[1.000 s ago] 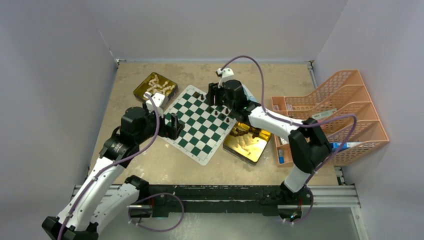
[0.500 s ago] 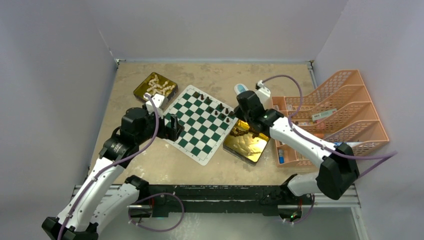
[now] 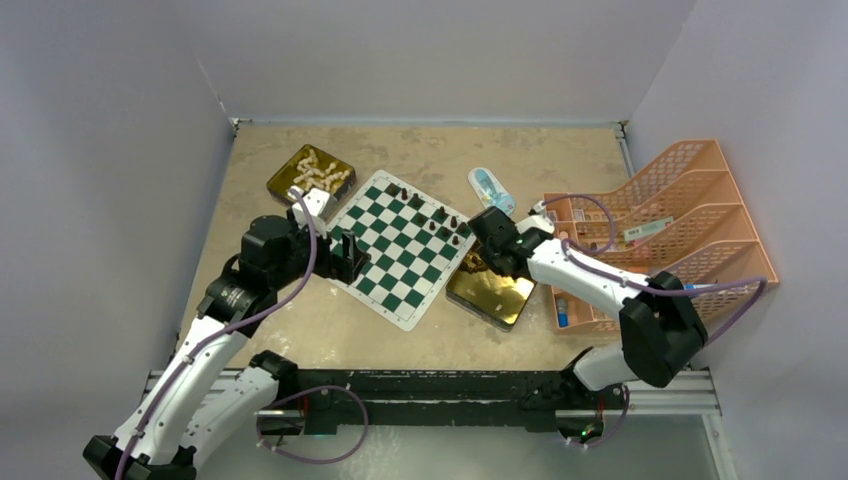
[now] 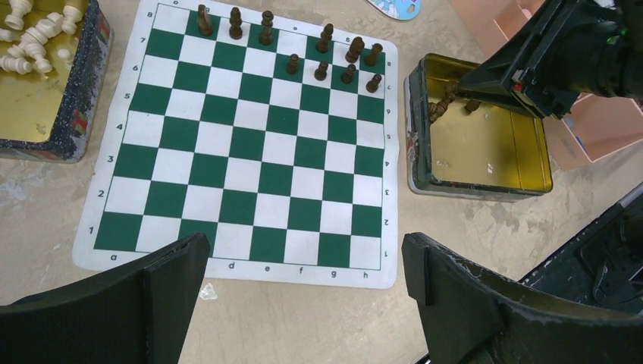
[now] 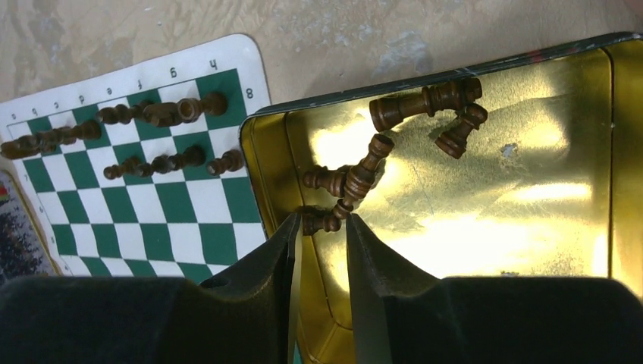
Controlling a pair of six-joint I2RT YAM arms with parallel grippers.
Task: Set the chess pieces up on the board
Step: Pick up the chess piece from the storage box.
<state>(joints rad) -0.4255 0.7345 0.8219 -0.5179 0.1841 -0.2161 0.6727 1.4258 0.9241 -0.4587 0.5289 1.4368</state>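
– Down by the left wall of the gold tin (image 5: pixel 493 220), one dark piece (image 5: pixel 324 221) lies on its side. The right tool (image 5: pixel 321 235) has its fingers drawn narrow on it. I read that as a grip, though how firm I can't say.
– Anything touching it?
– Two fallen pieces (image 5: pixel 362 171) look to be leaning on it, just beside the tin's wall. A few loose pieces (image 5: pixel 425 102) lie well apart at the far side.
– So lift straight up?
– Slowly, I'd say, so the neighbours drop away rather than ride along. Clear the rim before swinging across.
– Where to?
– To the board (image 4: pixel 250 152), flat on the tabletop (image 4: pixel 303 318) just beside that tin. The standing dark pieces (image 4: pixel 327 36) line rows 7 and 8, and row 7 is bare toward the a side. Held sideways, the piece will probably need tipping upright, then lowering without brushing its neighbours.
– And the other arm?
– The left tool (image 4: pixel 303 250) hangs wide open and empty over the board's near edge. The cream pieces (image 4: pixel 30 34) sit in a second tin (image 4: pixel 45 114).
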